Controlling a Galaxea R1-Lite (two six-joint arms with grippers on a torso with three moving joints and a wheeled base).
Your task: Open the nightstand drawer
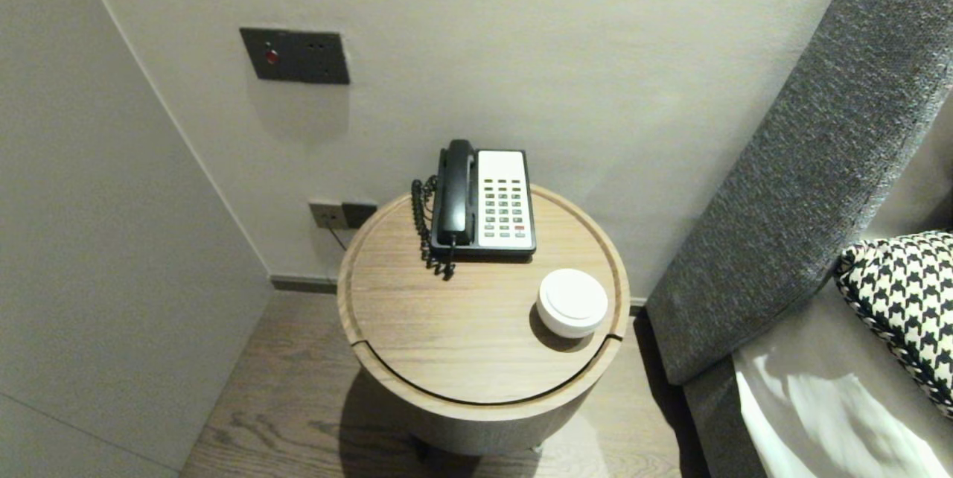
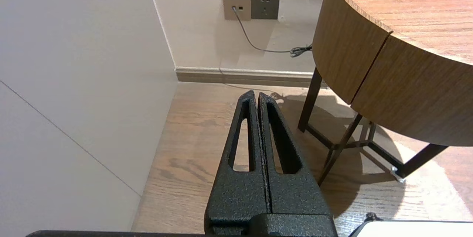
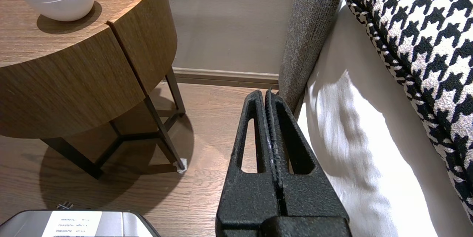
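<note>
Wood grain covers the floor [image 1: 283, 389] and the one round bench [image 1: 461, 336] standing in the corner. At far left runs a plain wall panel [image 1: 89, 240]. The left gripper [image 2: 257, 95] hangs near it, low over the floor, its two fingers pressed together on nothing.

Ahead of it, on the back wall [image 1: 595, 53], two low socket plates [image 2: 251, 5] sit side by side. One grey cable [image 2: 255, 45] trails from the left plate toward the bench. One dark switch plate [image 1: 295, 55] with a red dot is mounted higher up. The bench's curved side and its dark legs [image 2: 334, 148] stand between this gripper and the things on top.

One phone [image 1: 488, 199] lies at the back of the bench, its handset [image 1: 456, 191] in the cradle on the left and its coiled cord [image 1: 426, 228] hanging at that side. One white pot [image 1: 572, 302] stands near the right front rim, apart from the phone.

The right gripper [image 3: 266, 95] hangs low between the bench and the bed [image 3: 354, 148], likewise closed and empty. The bench's side lies between it and the pot. Just beside it rises one grey headboard [image 1: 804, 187], and one houndstooth pillow [image 1: 904, 299] lies on the bed at far right.
</note>
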